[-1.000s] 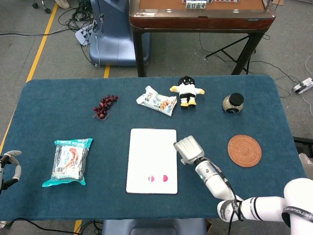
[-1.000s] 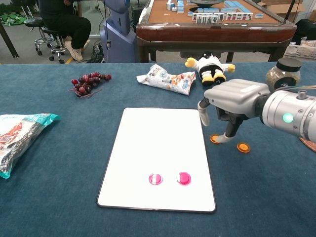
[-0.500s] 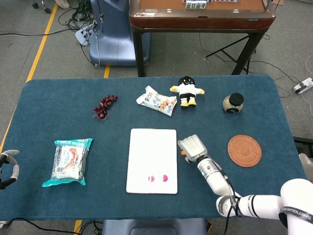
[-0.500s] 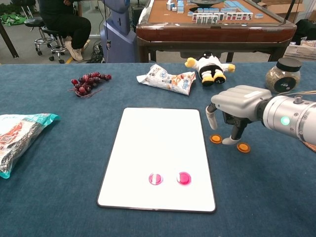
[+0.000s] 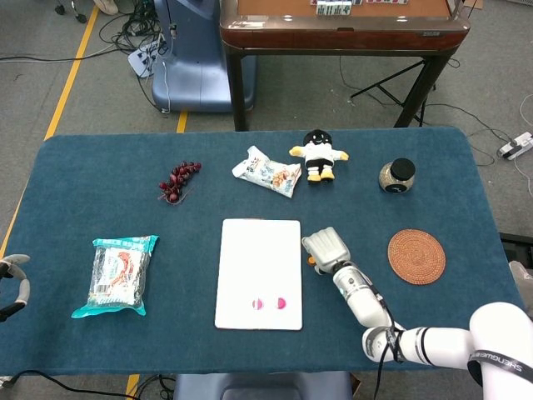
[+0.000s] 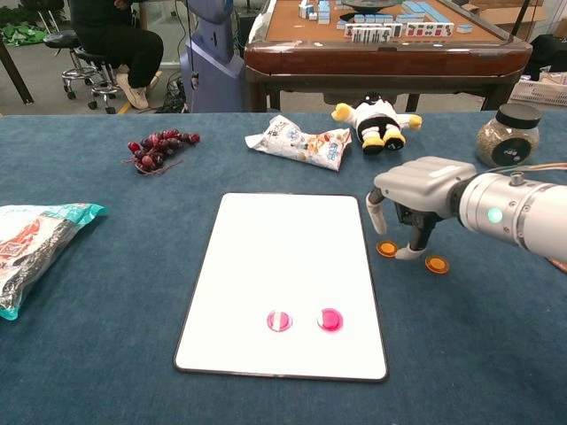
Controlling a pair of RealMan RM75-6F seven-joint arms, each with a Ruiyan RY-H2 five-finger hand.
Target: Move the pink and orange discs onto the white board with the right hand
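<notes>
We see right hand (image 6: 415, 199) released, fingertips down beside two orange discs (image 6: 387, 249) on cloth at white board's (image 6: 283, 266) 3 o'clock. Two pink discs (image 6: 279, 320) on board. Left hand (image 5: 12, 279) state: partly open, empty, above the table.

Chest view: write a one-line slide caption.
Right hand poised over two orange discs beside the white board; two pink discs already placed.
</notes>
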